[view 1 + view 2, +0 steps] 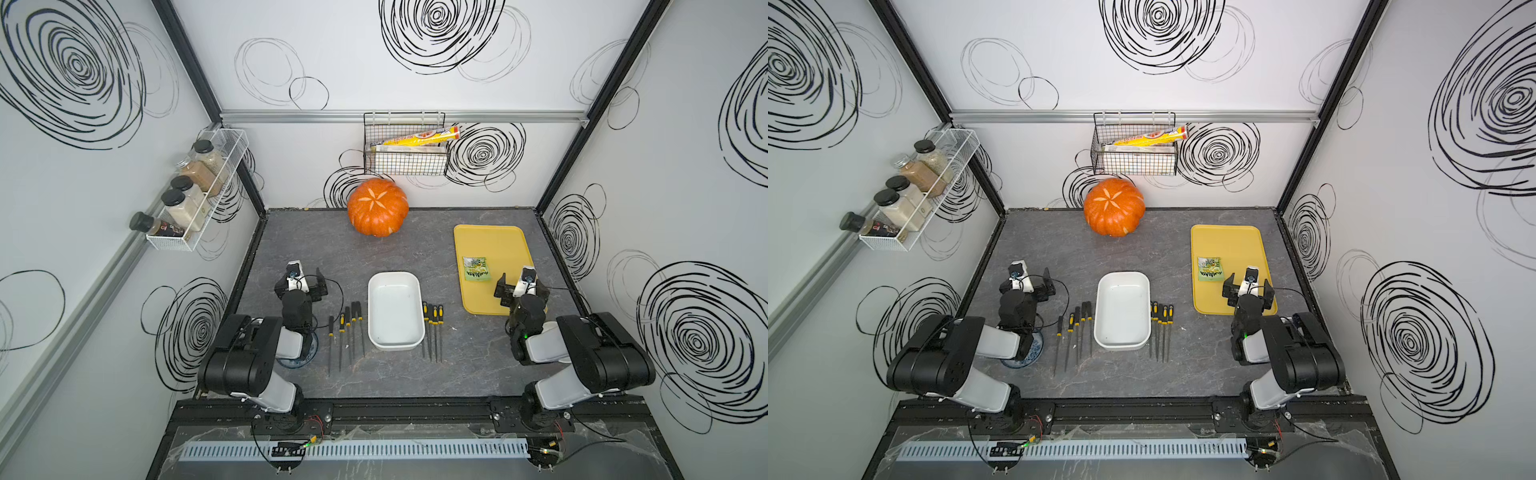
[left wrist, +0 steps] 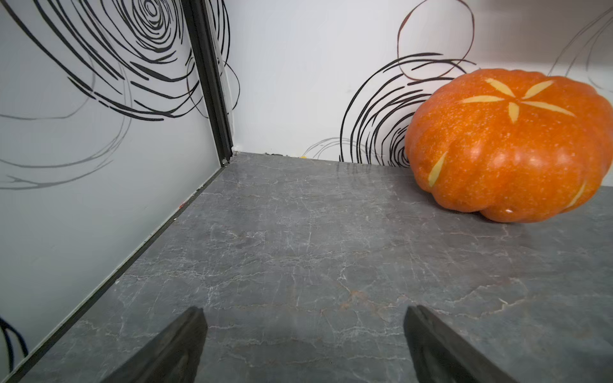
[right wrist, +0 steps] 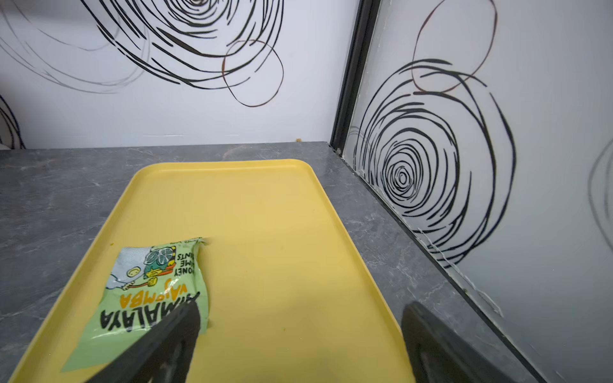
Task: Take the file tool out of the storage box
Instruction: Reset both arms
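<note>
The white storage box [image 1: 395, 311] [image 1: 1122, 309] sits in the middle of the grey table, and its inside shows only bare white. Several black-and-yellow file tools [image 1: 347, 332] lie on the table just left of it, and several more [image 1: 432, 328] just right of it. My left gripper [image 1: 300, 277] [image 2: 305, 318] hovers open over bare table, left of the box and behind the left files. My right gripper [image 1: 521, 282] [image 3: 300, 315] is open above the near end of the yellow tray [image 3: 265, 215]. Neither holds anything.
An orange pumpkin [image 1: 377, 207] [image 2: 510, 142] stands at the back wall. A green snack packet [image 1: 476, 269] [image 3: 159, 285] lies on the yellow tray [image 1: 494, 245]. A black wire basket [image 1: 405, 153] hangs on the back wall, a spice rack [image 1: 195, 191] on the left wall.
</note>
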`<state>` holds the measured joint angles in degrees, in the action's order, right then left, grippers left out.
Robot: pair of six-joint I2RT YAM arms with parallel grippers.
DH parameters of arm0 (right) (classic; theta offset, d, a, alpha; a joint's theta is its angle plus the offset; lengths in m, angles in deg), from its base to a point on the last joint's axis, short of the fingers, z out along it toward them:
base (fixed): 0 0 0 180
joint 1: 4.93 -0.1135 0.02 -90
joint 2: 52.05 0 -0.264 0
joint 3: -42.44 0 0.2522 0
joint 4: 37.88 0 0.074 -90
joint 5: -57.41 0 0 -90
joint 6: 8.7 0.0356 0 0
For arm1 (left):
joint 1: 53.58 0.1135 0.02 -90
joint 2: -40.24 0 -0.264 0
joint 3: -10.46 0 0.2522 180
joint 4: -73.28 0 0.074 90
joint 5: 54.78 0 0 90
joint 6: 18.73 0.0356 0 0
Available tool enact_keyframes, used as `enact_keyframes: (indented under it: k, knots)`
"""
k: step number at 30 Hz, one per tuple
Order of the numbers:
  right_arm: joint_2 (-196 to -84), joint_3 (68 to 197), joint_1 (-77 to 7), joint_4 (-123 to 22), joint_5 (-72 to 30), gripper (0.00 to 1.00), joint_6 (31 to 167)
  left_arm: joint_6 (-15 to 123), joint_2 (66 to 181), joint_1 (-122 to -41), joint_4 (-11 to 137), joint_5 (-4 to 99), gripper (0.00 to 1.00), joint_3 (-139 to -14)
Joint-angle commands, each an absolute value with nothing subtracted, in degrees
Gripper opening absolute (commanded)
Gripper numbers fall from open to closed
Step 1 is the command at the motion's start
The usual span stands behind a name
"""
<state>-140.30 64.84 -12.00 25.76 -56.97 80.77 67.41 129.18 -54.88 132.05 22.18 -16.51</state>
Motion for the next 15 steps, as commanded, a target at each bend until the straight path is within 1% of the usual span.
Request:
enact_keyframes:
  k: [1, 3, 5, 9, 11, 15]
  knots:
    - [-140.1, 64.6, -11.9, 29.9, -56.4, 1.0, 81.7, 67.0, 129.8, -54.3, 135.2, 25.5, 0.99, -16.8]
    - [-140.1, 64.7, -11.9, 29.4, -56.5, 1.0, 81.8, 66.5, 129.1, -54.3, 133.2, 25.6, 0.99, -17.1]
    - [-140.8, 64.3, -11.9, 31.5, -56.4, 1.0, 81.4, 66.9, 129.5, -54.3, 134.9, 25.6, 0.99, -16.8]
    - [-140.6, 64.4, -12.0, 31.2, -56.4, 1.0, 81.4, 66.8, 129.3, -54.3, 135.0, 25.4, 0.99, -16.5]
    - [-140.8, 65.6, -11.7, 28.5, -55.8, 1.0, 81.6, 66.8, 129.2, -54.3, 134.8, 25.5, 0.99, -16.6]
    - [-140.1, 64.9, -10.8, 29.1, -54.2, 1.0, 82.2, 66.8, 129.3, -54.3, 134.8, 25.4, 0.99, -16.6]
